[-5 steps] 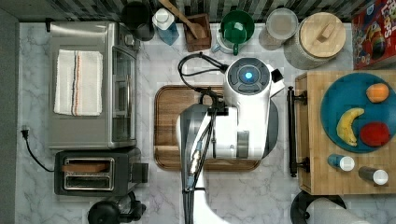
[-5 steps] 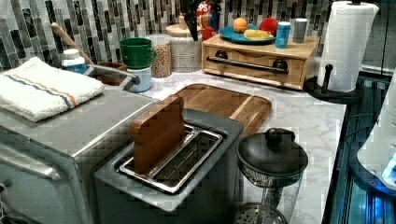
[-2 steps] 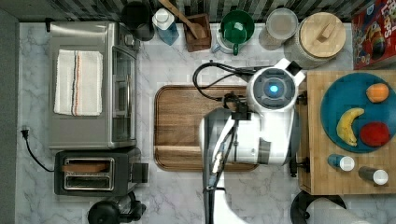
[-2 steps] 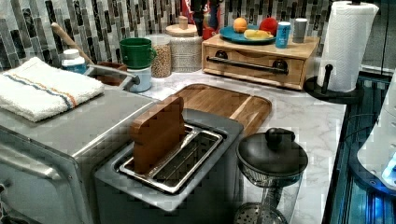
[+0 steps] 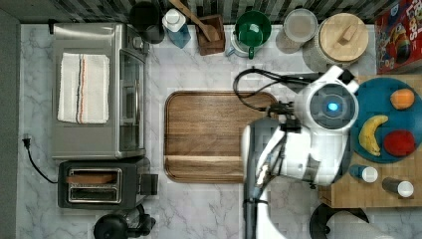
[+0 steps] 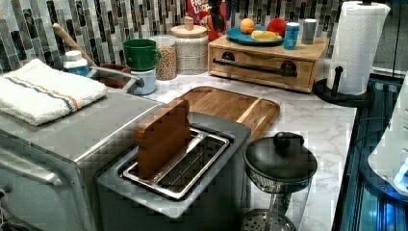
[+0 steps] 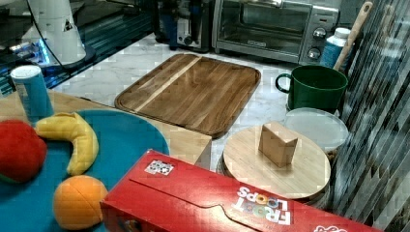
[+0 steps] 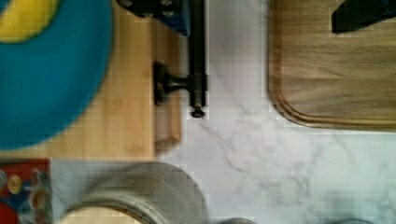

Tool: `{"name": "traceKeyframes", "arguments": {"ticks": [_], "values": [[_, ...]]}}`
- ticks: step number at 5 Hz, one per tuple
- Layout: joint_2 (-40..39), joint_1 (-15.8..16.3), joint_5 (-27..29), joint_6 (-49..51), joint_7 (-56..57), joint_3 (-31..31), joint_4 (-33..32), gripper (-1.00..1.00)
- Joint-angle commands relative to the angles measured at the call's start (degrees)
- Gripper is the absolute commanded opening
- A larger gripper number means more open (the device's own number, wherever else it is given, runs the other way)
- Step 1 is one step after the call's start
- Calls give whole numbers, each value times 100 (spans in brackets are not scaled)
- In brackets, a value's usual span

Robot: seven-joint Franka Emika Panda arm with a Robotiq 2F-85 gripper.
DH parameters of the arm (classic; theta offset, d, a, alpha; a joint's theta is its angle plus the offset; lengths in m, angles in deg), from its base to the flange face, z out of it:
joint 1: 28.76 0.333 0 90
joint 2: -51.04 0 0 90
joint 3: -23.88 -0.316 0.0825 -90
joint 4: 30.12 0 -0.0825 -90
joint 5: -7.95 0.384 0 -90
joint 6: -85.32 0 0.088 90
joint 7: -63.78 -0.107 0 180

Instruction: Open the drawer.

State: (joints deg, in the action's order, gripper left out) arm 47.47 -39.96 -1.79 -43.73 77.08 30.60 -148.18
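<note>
- I read this as the approach step: my arm (image 5: 318, 134) hangs over the surface between the cutting board (image 5: 219, 134) and the wooden box that carries the drawer (image 6: 262, 65), and nothing is grasped yet.
- The drawer sits shut in that box at the top view's right edge of the marble surface (image 6: 312, 120). In the left view its front faces the cutting board, flush with the box.
- Its black bar handle (image 6: 255, 66) runs along the front on two round mounts; the wrist view shows one end of the handle (image 8: 197, 60) standing off the wood, just beside bare marble.
- On top of the box rests the blue plate (image 5: 368, 149) with a banana (image 5: 372, 133), an orange and a red fruit, plus two small tins near the edge.
- End effector (image 8: 261, 11): in the wrist view one dark finger (image 8: 159, 10) lies over the wood side of the handle and the other (image 8: 359, 16) is over the cutting board, so the fingers are spread wide, with the bar between them but near one side.
- Next, as I judge it, I need to come down level with the bar, centre on it between its mounts, close, then pull straight out towards the cutting board.
- I'd keep the pull horizontal so the box and its plate don't slide or tip.
</note>
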Motion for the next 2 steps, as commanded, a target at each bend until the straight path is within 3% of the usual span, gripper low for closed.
{"name": "traceKeyframes", "arguments": {"ticks": [1, 2], "values": [[-231, 157, 193, -640, 130, 337, -583, 100], [-324, -196, 280, -899, 108, 58, -760, 100]]}}
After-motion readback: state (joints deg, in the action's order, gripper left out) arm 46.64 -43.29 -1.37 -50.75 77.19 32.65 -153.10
